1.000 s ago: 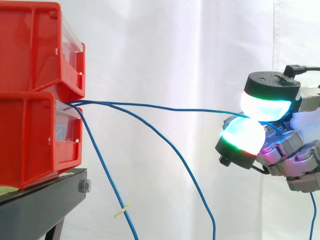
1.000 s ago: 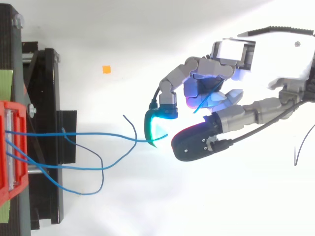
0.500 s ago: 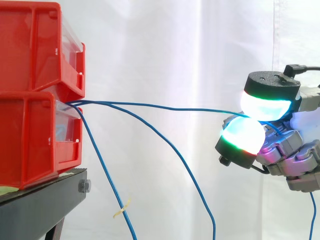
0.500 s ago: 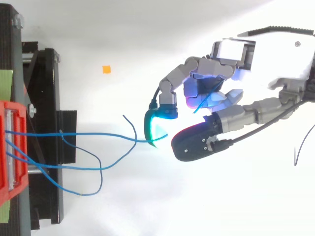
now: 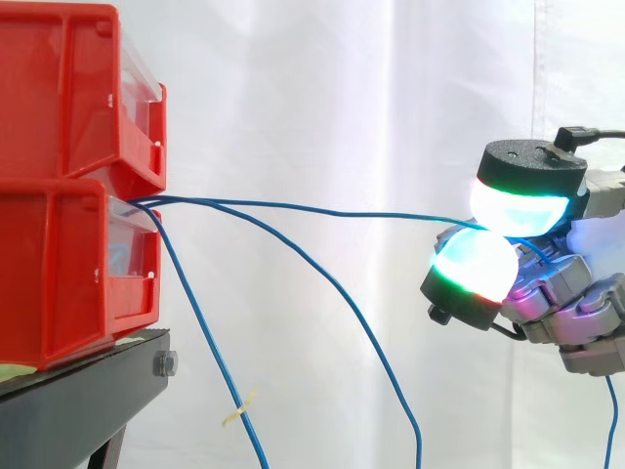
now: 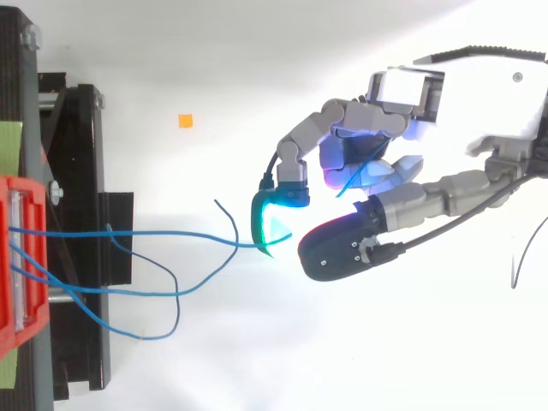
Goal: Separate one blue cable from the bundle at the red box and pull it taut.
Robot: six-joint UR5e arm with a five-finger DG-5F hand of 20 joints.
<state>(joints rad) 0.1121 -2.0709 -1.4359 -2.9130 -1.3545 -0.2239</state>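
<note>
Between red box (image 5: 68, 264) and hand (image 5: 576, 293), blue cable (image 5: 322, 210) horizontal

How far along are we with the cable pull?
Done: one blue cable is lifted clear of the drooping cables. In hand: the hand pinches it between its pads. Left: it runs from the lower red bin nearly straight, slightly wavy, so probably a little more pull.

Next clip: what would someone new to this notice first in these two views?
The hand at the right stands out first, its glowing pads pinching one blue cable that runs almost level from the stacked red bins at the left. Below it, the other blue cables hang slack from the lower bin.
</note>
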